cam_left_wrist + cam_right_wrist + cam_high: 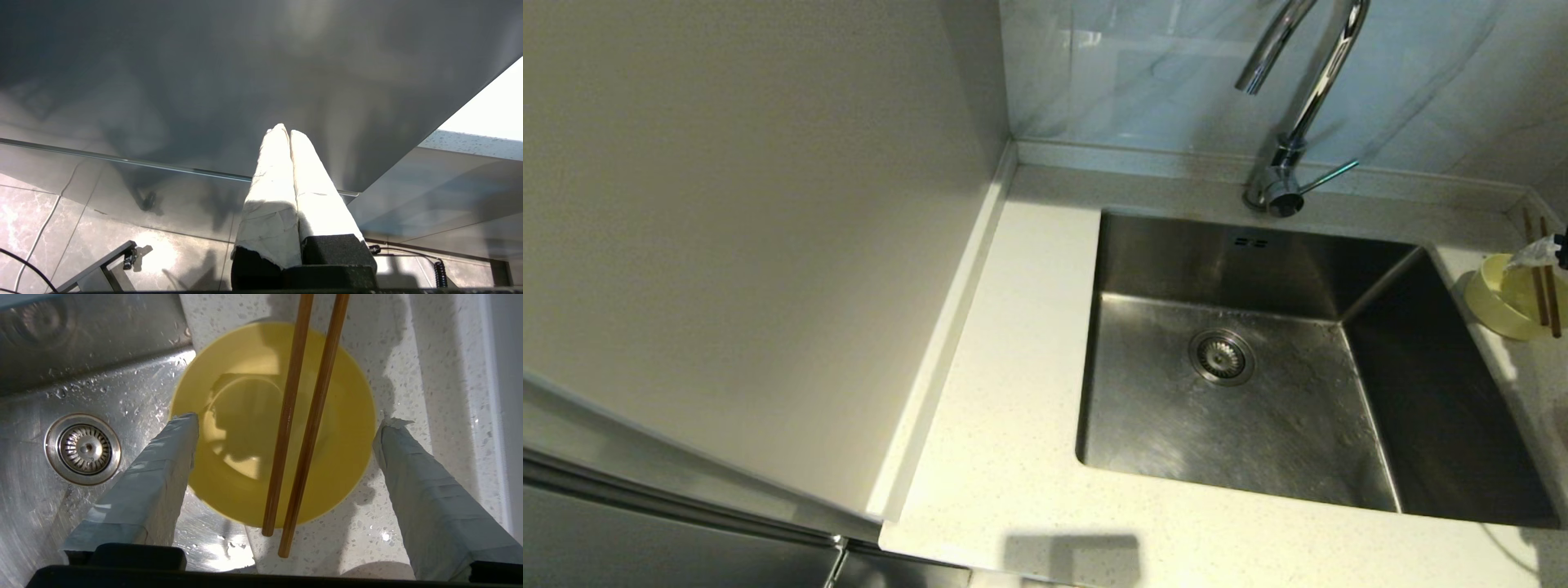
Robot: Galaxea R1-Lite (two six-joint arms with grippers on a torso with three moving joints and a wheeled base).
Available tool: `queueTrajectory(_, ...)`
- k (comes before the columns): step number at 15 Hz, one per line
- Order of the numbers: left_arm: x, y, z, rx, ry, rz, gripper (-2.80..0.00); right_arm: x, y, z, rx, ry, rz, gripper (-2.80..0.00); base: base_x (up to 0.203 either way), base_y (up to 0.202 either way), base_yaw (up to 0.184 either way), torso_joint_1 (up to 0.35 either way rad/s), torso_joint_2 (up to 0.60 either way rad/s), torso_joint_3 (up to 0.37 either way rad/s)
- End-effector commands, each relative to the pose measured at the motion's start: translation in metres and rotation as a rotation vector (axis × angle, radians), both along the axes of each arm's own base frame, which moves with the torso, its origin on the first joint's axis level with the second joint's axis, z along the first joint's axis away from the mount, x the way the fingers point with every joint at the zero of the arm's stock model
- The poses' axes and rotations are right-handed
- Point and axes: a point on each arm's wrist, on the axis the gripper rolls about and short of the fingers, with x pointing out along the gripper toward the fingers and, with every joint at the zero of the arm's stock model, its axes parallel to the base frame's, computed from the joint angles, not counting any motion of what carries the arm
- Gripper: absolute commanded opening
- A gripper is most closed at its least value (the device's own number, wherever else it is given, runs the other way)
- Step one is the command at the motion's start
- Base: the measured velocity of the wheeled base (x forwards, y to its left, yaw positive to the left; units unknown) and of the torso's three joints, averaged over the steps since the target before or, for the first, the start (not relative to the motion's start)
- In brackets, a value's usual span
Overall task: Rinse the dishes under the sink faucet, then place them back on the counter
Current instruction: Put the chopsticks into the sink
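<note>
A pale-yellow bowl (1499, 306) sits on the counter (1013, 392) at the sink's right rim. In the right wrist view the bowl (245, 416) hangs slightly over the basin edge. Two brown chopsticks (315, 416) lie side by side across the bowl, also visible as chopsticks (1553, 302) in the head view. My right gripper (286, 420) hovers over the bowl, open wide, one finger on each side of it, holding nothing. Only one taped fingertip (1534, 251) shows in the head view. My left gripper (286, 130) is shut and empty, low beside a grey cabinet front.
The chrome faucet (1307, 106) rises behind the sink (1445, 392), its lever pointing right. A round drain strainer (1222, 357) sits in the wet basin floor. A beige wall panel (727, 245) fills the left. The counter's raised rim (486, 396) runs just beyond the bowl.
</note>
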Motion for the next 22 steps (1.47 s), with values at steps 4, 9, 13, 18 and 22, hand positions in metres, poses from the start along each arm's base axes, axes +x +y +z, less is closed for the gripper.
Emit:
queueTrajectory(4,0.0,0.0,0.0,0.0,-0.003,0.001,-2.8,0.004,-0.002,-0.013,0.025,0.037,0.004,0.0,0.0,0.0,0.0,0.0,0.0,0.0)
queueTrajectory(9,0.0,0.0,0.0,0.0,-0.003,0.001,-2.8,0.009,-0.003,-0.018,0.021,0.029,0.008,0.0,0.0,0.0,0.0,0.0,0.0,0.0)
queueTrajectory(13,0.0,0.0,0.0,0.0,-0.003,0.001,-2.8,0.014,-0.003,-0.02,0.01,0.016,0.016,0.0,0.0,0.0,0.0,0.0,0.0,0.0)
queueTrajectory(18,0.0,0.0,0.0,0.0,-0.003,0.001,-2.8,0.021,-0.001,-0.026,0.013,0.031,0.029,-2.8,0.0,0.0,0.0,0.0,0.0,0.0)
queueTrajectory(22,0.0,0.0,0.0,0.0,-0.003,0.001,-2.8,0.028,0.0,-0.033,0.02,0.044,0.04,-2.8,0.0,0.0,0.0,0.0,0.0,0.0)
